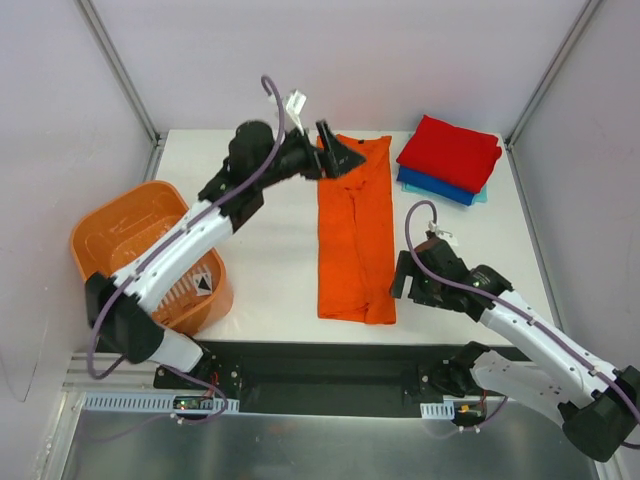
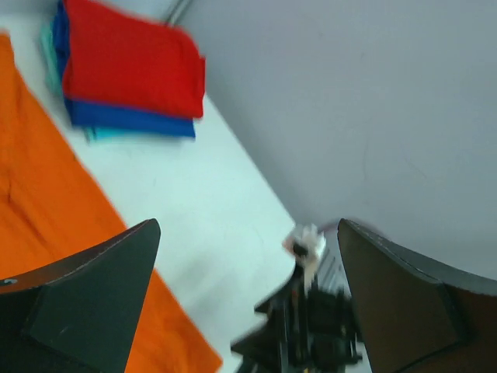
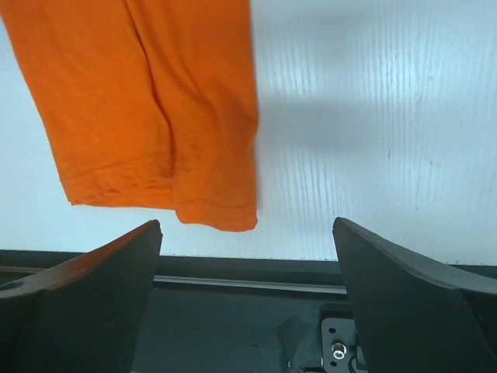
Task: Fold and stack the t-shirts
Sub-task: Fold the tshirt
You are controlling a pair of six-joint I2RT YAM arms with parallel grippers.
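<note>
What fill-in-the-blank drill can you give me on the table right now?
The shirt lying mid-table is ____. The red shirt lies folded on a ____ one. The basket sits by the ____ arm. The left claw and right claw are both ____.
Missing: orange; blue; left; open.

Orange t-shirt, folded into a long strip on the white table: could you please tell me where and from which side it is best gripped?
Probably by the two corners of the near short end. The orange t-shirt lies lengthwise, so the open right gripper could pinch the near hem's right corner from the right, and the open left gripper its left corner from the left.
</note>
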